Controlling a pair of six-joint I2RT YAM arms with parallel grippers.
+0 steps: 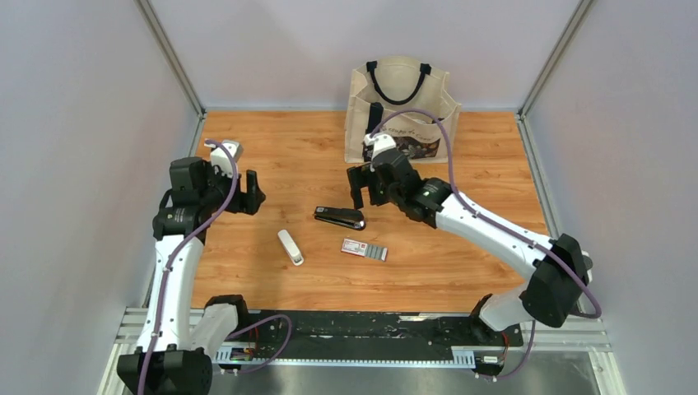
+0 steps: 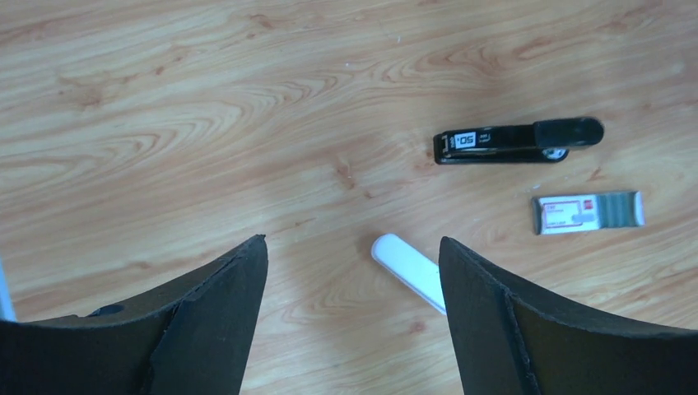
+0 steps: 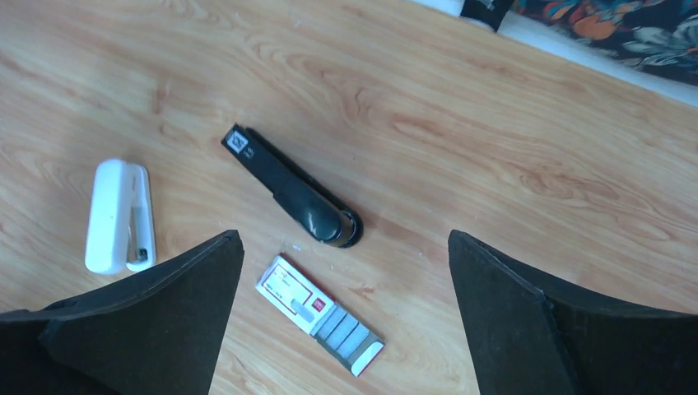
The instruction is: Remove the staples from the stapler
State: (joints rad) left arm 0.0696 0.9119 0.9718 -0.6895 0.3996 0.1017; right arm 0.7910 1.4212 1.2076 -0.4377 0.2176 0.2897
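My right jaws are spread wide and pinch nothing, hanging above the worktop [image 1: 461,263]. In the right wrist view the black stapler [image 3: 292,189] lies shut and flat on the wood at the centre of the frame. It runs from upper left to lower right, and its rounded end sits just above the gap between my jaws. Below it, at bottom centre, lies a small red, white and grey box [image 3: 319,314]. A white stapler [image 3: 119,216] lies at the left.

My left jaws are spread too and hold nothing. In the left wrist view the white stapler shows in the gap between them, with the black stapler at upper right. The staples themselves show as grey strips in the small box.

From above, a tote bag [image 1: 401,103] stands at top centre.
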